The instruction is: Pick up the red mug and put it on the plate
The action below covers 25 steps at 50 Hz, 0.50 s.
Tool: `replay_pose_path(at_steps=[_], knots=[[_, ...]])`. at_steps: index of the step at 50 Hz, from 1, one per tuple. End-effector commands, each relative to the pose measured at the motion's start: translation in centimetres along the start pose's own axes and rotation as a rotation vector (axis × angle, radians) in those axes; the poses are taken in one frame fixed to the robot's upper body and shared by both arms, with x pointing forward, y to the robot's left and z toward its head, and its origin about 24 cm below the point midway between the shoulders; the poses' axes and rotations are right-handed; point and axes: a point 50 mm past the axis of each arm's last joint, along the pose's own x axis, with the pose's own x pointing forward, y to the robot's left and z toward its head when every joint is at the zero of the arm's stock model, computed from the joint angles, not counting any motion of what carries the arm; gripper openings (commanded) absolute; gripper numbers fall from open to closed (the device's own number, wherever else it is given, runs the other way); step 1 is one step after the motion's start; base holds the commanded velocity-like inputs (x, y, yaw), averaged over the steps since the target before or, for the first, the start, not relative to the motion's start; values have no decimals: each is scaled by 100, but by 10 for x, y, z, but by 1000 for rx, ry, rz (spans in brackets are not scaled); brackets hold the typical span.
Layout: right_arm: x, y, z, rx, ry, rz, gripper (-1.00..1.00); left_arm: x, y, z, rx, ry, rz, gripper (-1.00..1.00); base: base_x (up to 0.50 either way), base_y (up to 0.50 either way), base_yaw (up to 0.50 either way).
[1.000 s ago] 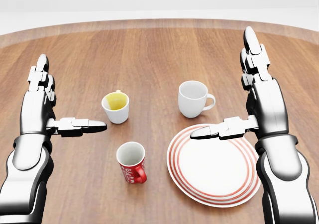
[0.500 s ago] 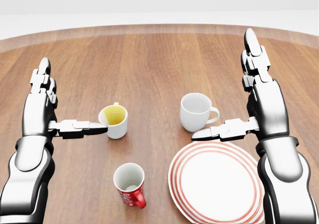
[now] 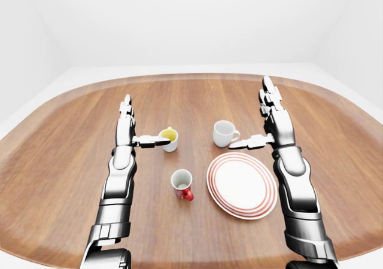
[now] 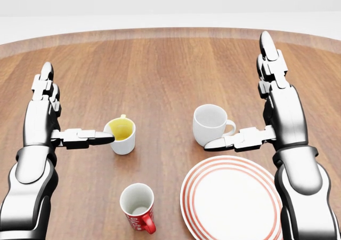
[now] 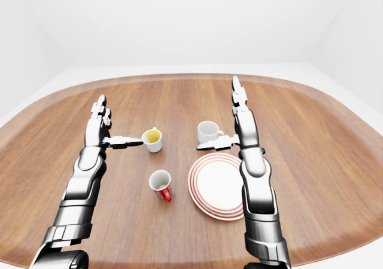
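Table (image 3: 66, 179): round-edged wooden top, brown grain, filling most of every view; white floor and walls are seen beyond its rim, more of them in the two eye views.

Plate (image 4: 230, 202): white with red rings round the rim, lying flat at the lower right of the head view, where its lower edge is cut off; it is shown whole in the left eye view. Nothing rests on it.

Left hand (image 4: 48, 120): silver and black, held above the table at the left, released, fingers straight and spread. One finger is stretched sideways, its tip at the rim of the yellow-lined cup as seen in the head view; contact cannot be judged. Nothing is grasped.

Right hand (image 4: 274, 109): held above the table at the right, released, fingers pointing up the view, one finger stretched sideways across the base of the white cup as seen in the head view. Nothing is grasped.

White cup (image 4: 210, 124): plain, upright, handle to the right, just above the plate in the view.

Yellow-lined cup (image 4: 122, 135): white outside, yellow inside, upright, left of the white cup.

Red mug (image 4: 138, 207): upright on the table, just left of the plate and apart from it, below the yellow-lined cup; white inside, handle toward the lower right. White lettering is carried on its side, too small to be read in any view.
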Motion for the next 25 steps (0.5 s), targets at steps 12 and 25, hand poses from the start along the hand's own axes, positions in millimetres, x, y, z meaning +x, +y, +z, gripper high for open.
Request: replay_pose_path(at_steps=[12,25], knots=[[17,14,3,-112,1,138,100,2,5,1,8,-2,9,100,2,0,0],[29,39,-12,-254,86,292,100,3,5,10,8,-37,6,100,0,0,0]])
